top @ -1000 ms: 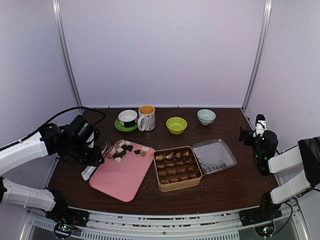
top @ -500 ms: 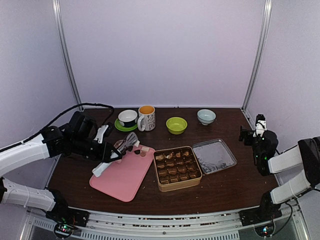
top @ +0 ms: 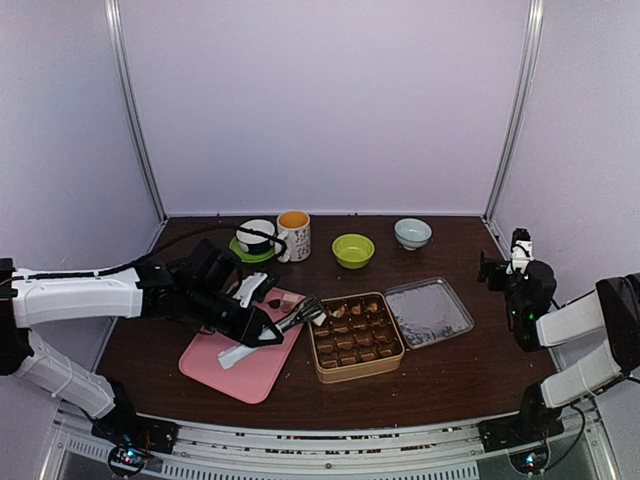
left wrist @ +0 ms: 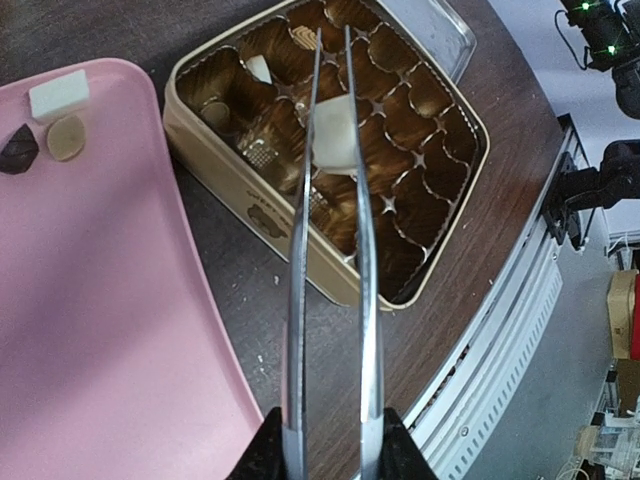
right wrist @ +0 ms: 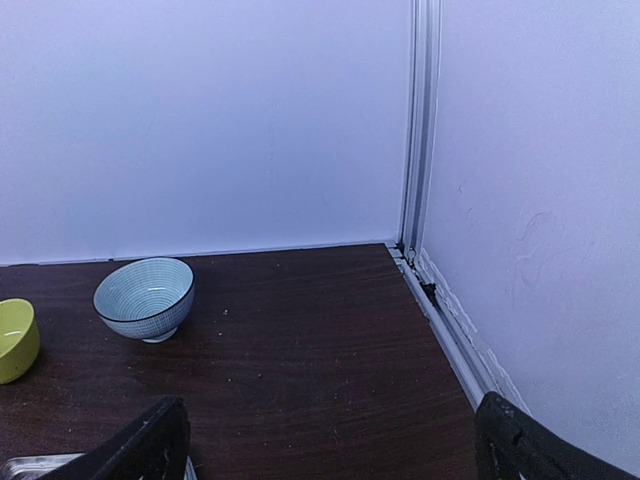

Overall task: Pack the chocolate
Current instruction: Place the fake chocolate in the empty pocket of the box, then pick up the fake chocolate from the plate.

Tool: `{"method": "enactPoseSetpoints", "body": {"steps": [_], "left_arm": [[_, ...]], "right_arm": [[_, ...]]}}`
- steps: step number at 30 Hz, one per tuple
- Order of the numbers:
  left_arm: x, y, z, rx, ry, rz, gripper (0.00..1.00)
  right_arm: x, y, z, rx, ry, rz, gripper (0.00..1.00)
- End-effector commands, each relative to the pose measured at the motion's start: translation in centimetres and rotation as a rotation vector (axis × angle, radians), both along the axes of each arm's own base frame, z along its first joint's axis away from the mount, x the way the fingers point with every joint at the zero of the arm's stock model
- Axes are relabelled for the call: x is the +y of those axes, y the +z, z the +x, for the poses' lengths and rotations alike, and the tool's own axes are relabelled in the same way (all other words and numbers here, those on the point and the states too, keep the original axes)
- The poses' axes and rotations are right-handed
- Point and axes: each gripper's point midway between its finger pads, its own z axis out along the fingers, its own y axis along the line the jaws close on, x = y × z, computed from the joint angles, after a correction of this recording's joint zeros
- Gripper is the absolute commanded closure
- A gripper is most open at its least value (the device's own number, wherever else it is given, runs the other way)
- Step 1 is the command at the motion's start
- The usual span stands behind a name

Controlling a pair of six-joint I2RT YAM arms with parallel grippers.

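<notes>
Between the jaws of your left gripper (left wrist: 328,452), clamped together, sit the metal tongs (left wrist: 297,250); their tips pinch a cream-white chocolate (left wrist: 336,135) over the open gold tin (left wrist: 205,125). More pieces (left wrist: 58,95) lie on the pink tray (left wrist: 100,320). Your right gripper (right wrist: 335,445) hangs with jaws wide apart, holding nothing.

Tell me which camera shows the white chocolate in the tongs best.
Left wrist: the white chocolate sits close up, pinched between the tongs above the tin. From the top view the piece is too small to tell. The right wrist view misses it entirely.
</notes>
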Motion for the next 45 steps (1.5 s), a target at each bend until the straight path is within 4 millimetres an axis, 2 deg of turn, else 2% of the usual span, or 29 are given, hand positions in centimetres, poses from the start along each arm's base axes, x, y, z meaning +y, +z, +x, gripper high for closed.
{"method": "enactPoseSetpoints", "body": {"steps": [1,10,17,22,27,33,40,45], "left_arm": [[-1.8,1.1,1.2,-0.081,-0.031,-0.012,0.76],[-1.4,-0.3,2.0,-0.097,0.0,0.065,0.75],[-1.8,-0.6,1.8,-0.079,-0.014,0.046,0.67],[-1.4,-0.4,2.0,-0.092,0.012,0.055,0.57],[-0.9,0.7,2.5,-0.126,0.049,0.049,0.55],[1.8,1.4,3.2,-0.174,0.159,0.117,0.55],[5.6,0.9,3.4,-0.185,0.285,0.22,0.55],[6.8,0.6,3.5,-0.172,0.331,0.248,0.55]], "right_arm": [[-0.2,0.8,0.2,-0.027,-0.005,0.003,0.0],[-0.2,0.8,0.2,-0.029,-0.005,0.003,0.0],[-0.2,0.8,0.2,-0.029,-0.005,0.003,0.0],[-0.2,0.8,0.2,-0.029,-0.005,0.003,0.0],[-0.2,0.8,0.2,-0.029,-0.004,0.003,0.0],[-0.2,0.8,0.2,-0.029,-0.005,0.003,0.0],[-0.2,0.8,0.2,-0.028,-0.004,0.004,0.0],[-0.2,0.8,0.2,-0.029,-0.005,0.004,0.0]]}}
